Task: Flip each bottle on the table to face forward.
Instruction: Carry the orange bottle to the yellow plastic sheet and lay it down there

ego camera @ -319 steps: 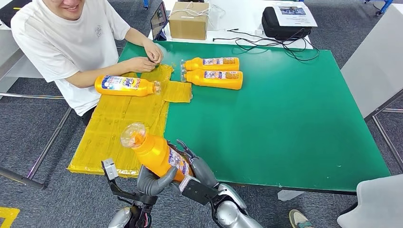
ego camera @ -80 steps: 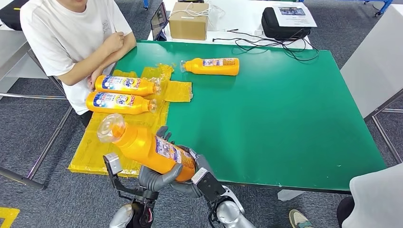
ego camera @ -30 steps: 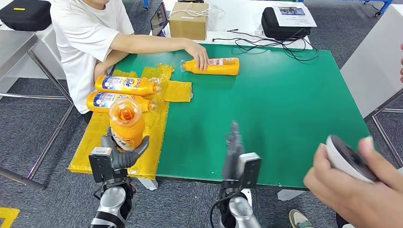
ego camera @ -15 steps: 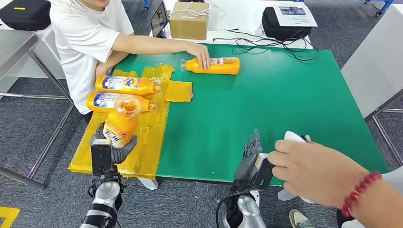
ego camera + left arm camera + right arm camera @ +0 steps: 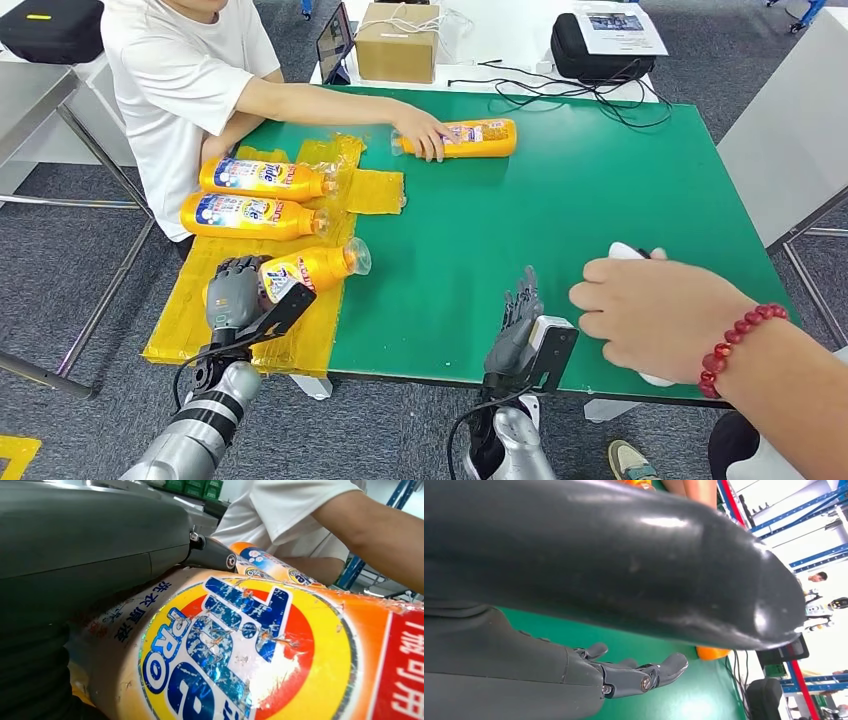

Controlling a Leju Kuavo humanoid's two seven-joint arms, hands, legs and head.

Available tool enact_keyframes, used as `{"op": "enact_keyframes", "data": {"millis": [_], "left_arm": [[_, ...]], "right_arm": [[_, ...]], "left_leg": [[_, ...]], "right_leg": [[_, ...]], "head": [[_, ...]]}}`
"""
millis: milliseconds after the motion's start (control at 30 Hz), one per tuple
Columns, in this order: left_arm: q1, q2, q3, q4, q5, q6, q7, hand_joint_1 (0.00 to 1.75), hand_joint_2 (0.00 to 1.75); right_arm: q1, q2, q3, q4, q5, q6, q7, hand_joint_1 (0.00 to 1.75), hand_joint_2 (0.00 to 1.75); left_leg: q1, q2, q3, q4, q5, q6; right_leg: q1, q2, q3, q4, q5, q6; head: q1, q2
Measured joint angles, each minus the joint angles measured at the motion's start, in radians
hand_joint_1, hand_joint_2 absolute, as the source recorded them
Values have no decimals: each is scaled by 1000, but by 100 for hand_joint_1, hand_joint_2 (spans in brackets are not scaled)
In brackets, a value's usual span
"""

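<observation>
My left hand [image 5: 235,292] grips an orange bottle [image 5: 310,270] that lies on its side on the yellow mat [image 5: 215,300], cap toward the green. In the left wrist view the bottle [image 5: 260,655] shows its blue and red front label, with my hand [image 5: 75,580] over it. Two more orange bottles [image 5: 262,178] [image 5: 250,216] lie label-up on the mat beyond. A seated person's hand [image 5: 422,132] holds a further bottle [image 5: 470,138] at the far side of the table. My right hand [image 5: 515,325] is open, fingers out, over the green table's near edge; its fingers [image 5: 639,672] hold nothing.
The green table [image 5: 600,180] has a second person's hand [image 5: 660,315] with a red bead bracelet holding a white object over its near right corner. A cardboard box [image 5: 398,42], a black case [image 5: 600,45] and cables [image 5: 560,95] lie at the back.
My left hand has brought the bottle from upright down flat onto the mat. The seated person has shifted the far bottle slightly. The second person's hand moved further in over the table.
</observation>
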Motion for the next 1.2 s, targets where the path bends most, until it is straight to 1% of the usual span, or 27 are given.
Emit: {"op": "enact_keyframes", "data": {"millis": [133,267,400,433,533,567,733,833,933,1067,1133,1200], "left_arm": [[-21,6,-4,37,-28,-13,19,175,175],[-59,13,-22,92,-78,-84,66,175,175],[-107,24,-41,149,-109,-155,94,172,175],[-118,27,-45,160,-111,-173,98,149,175],[-148,33,-48,182,-94,-238,97,22,175],[-158,34,-46,186,-71,-272,85,2,175],[-194,31,-2,190,124,-498,-35,0,175],[-206,27,2,189,142,-606,-64,0,175],[-212,29,-1,182,182,-683,-117,0,175],[-183,30,-6,124,326,-796,-194,0,175],[-156,37,-21,66,392,-854,-211,0,175],[-130,48,-41,4,439,-892,-218,0,175]], "right_arm": [[-1,3,0,1,2,6,0,0,0],[-7,7,0,8,13,23,0,0,0],[-15,10,2,28,16,40,1,0,0],[-16,10,2,33,16,44,1,0,0],[-20,10,3,47,15,57,1,0,0],[-20,10,3,51,14,61,1,0,0],[-25,10,3,71,-1,87,13,0,0],[-33,10,2,86,2,85,12,0,0],[-42,11,2,99,7,81,4,0,0],[-47,11,1,109,15,84,0,0,0],[-49,11,0,115,16,85,-2,0,0],[-50,11,-1,120,17,86,-3,0,0]], "left_leg": [[0,0,0,0,0,0],[0,-2,1,0,0,0],[0,-3,2,0,2,-1],[0,-3,3,0,2,-1],[1,-4,7,-1,3,-1],[1,-4,7,-1,3,-1],[0,-5,8,-1,6,-1],[0,-4,8,-1,6,0],[0,-4,8,-1,6,0],[0,-4,7,-1,6,0],[0,-3,5,-1,6,0],[0,-3,4,-1,6,0]], "right_leg": [[0,0,0,0,0,0],[0,0,1,0,0,0],[0,-2,3,0,0,0],[0,-2,5,0,0,0],[0,-3,8,0,0,-1],[0,-3,8,0,0,-1],[0,-4,9,0,1,-1],[0,-4,10,0,1,0],[0,-4,10,0,1,0],[0,-4,8,0,1,0],[0,-4,7,0,1,0],[0,-3,5,0,1,0]], "head": [[0,0],[0,0],[0,0],[0,0],[0,0],[0,0],[0,0],[0,0],[0,0],[0,0],[0,0],[0,0]]}}
